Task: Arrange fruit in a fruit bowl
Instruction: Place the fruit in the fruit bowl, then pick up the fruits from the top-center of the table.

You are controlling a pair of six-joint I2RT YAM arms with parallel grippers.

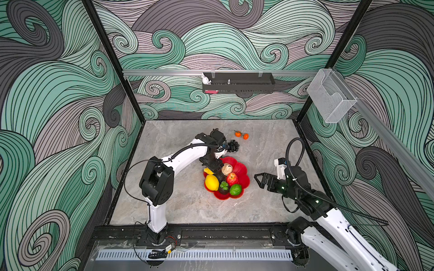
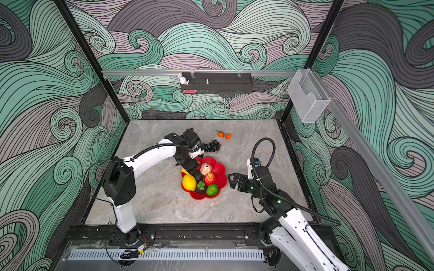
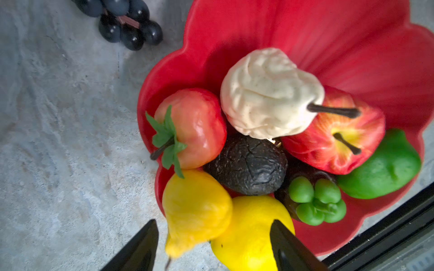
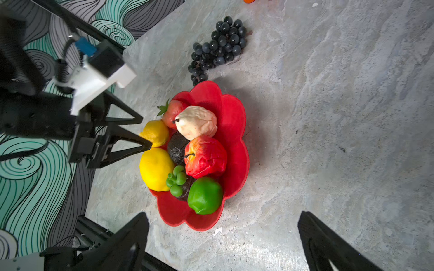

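Looking down, you see the left gripper with fingers spread open either side of the small lemon at the fruit bowl's rim. The right gripper hangs open beside the bowl. The grape bunch and tangerines lie on the bench beyond it.

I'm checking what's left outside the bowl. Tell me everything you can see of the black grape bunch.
The grape bunch is a tight cluster of small glossy blue-black balls, plastic-looking, with a brownish stem showing. It lies flat on the grey stone-look table, close beside the scalloped rim of the red bowl; whether they touch is unclear.
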